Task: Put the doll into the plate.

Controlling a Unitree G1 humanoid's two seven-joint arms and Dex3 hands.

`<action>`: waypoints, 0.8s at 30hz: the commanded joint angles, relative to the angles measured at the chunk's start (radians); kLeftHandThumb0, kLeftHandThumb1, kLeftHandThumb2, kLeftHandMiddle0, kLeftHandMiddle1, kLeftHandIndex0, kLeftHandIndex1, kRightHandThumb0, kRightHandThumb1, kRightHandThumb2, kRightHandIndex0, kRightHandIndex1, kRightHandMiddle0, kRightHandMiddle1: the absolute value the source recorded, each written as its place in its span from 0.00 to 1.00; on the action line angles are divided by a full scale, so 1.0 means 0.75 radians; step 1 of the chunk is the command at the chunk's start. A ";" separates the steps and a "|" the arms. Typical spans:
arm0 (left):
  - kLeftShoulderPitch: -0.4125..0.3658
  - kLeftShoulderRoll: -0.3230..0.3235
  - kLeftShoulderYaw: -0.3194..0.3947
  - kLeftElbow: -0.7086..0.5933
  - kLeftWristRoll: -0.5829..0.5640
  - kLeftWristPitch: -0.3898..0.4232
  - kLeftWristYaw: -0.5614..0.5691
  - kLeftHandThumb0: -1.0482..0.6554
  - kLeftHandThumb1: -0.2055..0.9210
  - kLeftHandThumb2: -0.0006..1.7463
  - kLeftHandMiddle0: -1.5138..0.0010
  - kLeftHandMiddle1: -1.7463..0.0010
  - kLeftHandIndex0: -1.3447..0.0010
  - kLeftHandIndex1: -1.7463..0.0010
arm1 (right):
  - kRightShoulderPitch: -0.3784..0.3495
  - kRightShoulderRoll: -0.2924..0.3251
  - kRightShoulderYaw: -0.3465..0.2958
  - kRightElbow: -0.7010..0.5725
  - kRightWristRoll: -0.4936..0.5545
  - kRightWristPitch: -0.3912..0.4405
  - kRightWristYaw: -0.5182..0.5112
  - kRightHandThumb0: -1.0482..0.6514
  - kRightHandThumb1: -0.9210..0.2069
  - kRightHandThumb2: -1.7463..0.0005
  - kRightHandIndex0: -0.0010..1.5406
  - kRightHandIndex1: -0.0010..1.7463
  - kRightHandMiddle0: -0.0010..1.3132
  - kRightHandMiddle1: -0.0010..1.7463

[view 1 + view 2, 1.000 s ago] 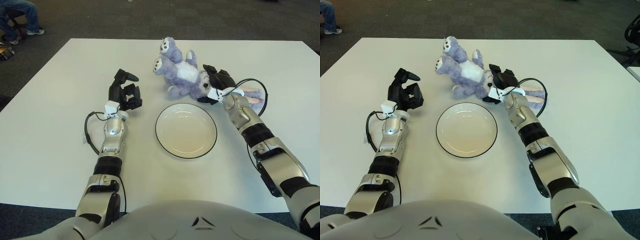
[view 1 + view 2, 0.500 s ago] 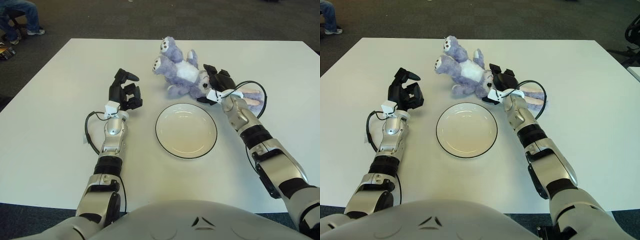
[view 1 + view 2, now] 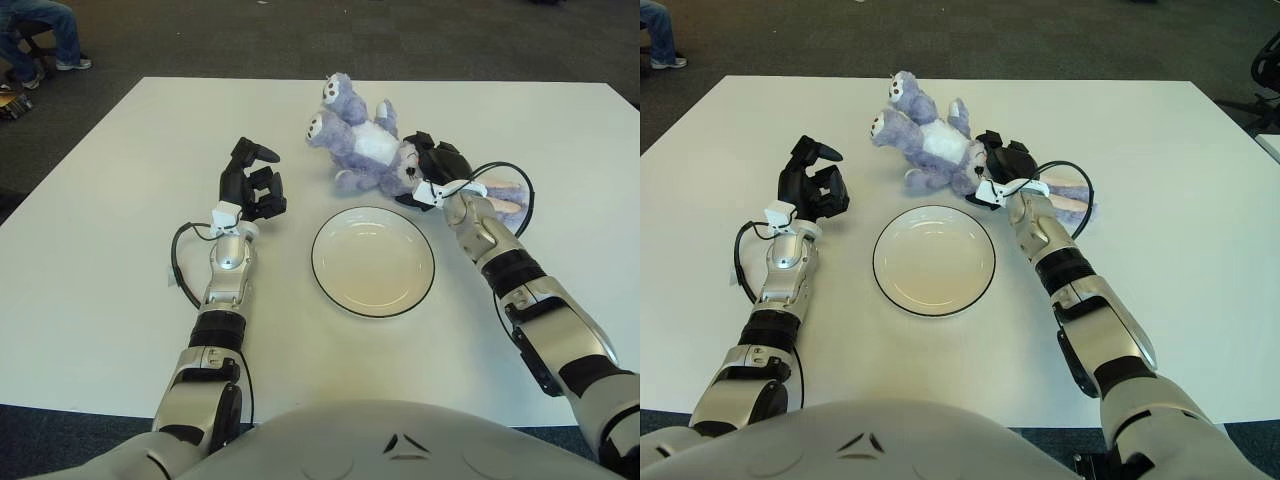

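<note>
Right hand (image 3: 432, 168) sits against the doll's (image 3: 363, 142) head – I cannot tell whether its fingers have closed. Doll lies on the table (image 3: 120, 250) just beyond the empty plate (image 3: 372, 261). Soft, light, squashy – I'd grip the torso. Left hand (image 3: 250, 185) idle left of plate.

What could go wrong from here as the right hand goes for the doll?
The right hand sits at the doll's head end, so lifting there may leave the body and legs dangling and dragging across the plate rim. The black cable looping beside the wrist lies over the doll's ears and might snag them. The left hand shows left of the plate, too far off to steady it.
</note>
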 commanded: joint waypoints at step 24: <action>0.132 -0.069 -0.006 0.078 0.001 0.000 0.026 0.36 0.61 0.63 0.23 0.00 0.64 0.00 | 0.027 -0.057 -0.031 0.112 0.036 -0.262 0.012 0.90 0.56 0.23 0.40 1.00 0.42 1.00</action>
